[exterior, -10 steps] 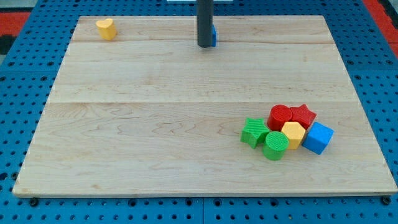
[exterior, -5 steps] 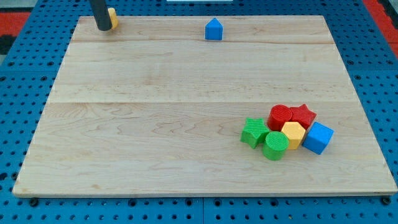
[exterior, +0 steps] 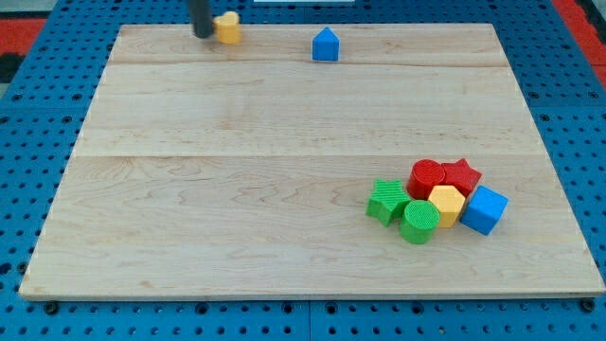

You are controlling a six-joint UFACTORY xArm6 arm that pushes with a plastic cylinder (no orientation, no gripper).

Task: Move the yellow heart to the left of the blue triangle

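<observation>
Pushing yellow heart (exterior: 227,27) along tabletop's (exterior: 237,189) top edge toward blue triangle (exterior: 326,44); my tip (exterior: 204,34) touching heart's left side; no gripper fitted.

Yellow heart and blue triangle along the worktop's top edge

The yellow heart (exterior: 227,27) lies flat near the view's top, slightly blurred, left of the blue triangle (exterior: 326,45) and apart from it; the triangle sits with its point toward the view's top.

A pale wooden board (exterior: 237,189) lies on blue pegboard (exterior: 38,142) (red patches at the top corners).
</observation>
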